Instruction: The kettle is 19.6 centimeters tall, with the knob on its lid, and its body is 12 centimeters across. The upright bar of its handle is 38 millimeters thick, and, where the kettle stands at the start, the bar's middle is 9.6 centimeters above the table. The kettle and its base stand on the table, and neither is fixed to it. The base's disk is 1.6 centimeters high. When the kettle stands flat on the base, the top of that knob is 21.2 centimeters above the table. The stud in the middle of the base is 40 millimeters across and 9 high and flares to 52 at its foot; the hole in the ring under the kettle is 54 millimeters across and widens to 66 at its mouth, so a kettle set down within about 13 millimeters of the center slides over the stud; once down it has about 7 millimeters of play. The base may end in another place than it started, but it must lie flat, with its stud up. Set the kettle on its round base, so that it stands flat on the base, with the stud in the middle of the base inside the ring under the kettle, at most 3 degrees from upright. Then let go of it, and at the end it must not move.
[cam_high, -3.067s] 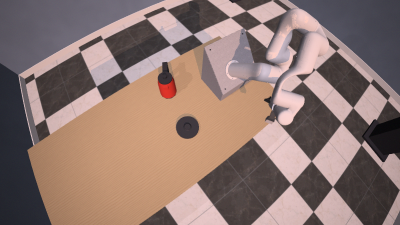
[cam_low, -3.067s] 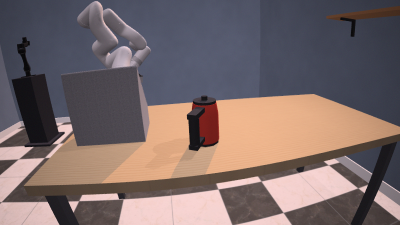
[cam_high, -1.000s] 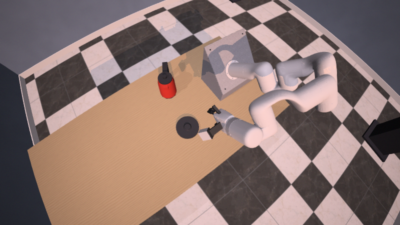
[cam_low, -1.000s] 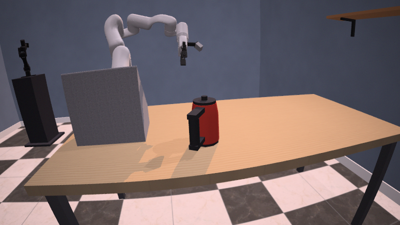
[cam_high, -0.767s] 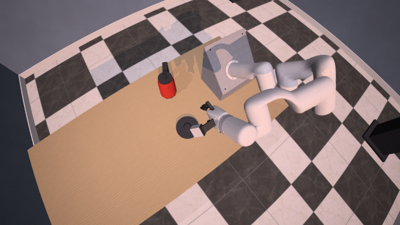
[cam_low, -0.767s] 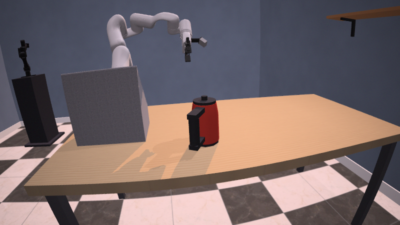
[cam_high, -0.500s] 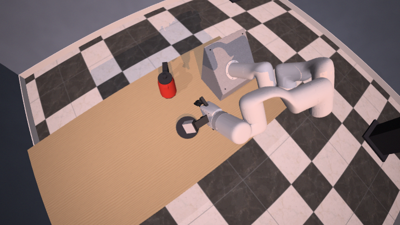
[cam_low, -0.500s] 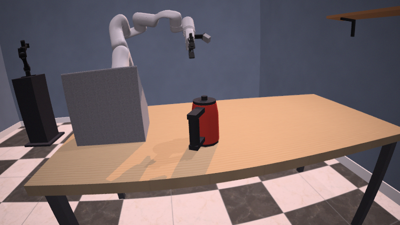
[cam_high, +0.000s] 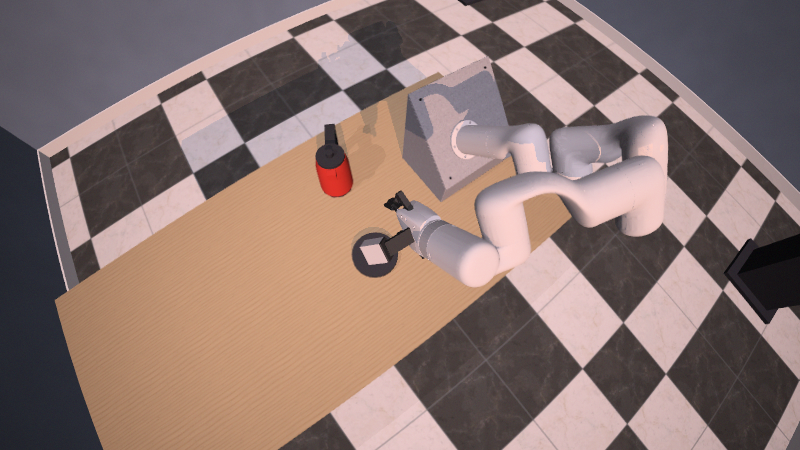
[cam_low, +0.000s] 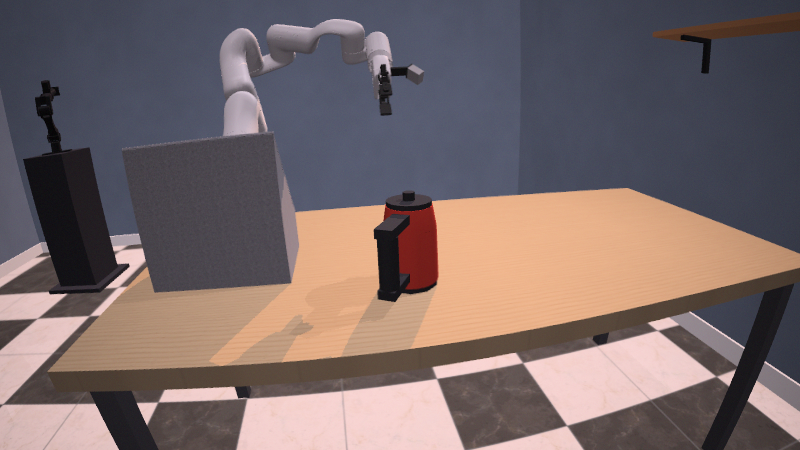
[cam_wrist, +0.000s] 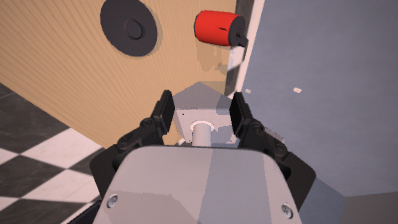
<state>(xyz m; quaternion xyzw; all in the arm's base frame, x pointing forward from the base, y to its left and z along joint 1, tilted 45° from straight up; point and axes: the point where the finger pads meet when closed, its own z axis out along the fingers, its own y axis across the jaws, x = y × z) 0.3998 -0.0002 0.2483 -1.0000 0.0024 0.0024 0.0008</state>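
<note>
Gripper (cam_low: 384, 92) hanging spread and empty high above the surface (cam_low: 559, 263), risking tipping the kettle (cam_low: 412, 246) if descending off its handle (cam_low: 389, 258)

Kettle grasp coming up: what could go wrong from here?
1. The open gripper hangs high above the table, far from the red kettle; a misaligned descent could knock the loose kettle over.
2. The handle's upright bar faces away from the round base, so the approach may need an awkward wrist angle.
3. The base is unfixed; an off-center set-down could shove it.
</note>
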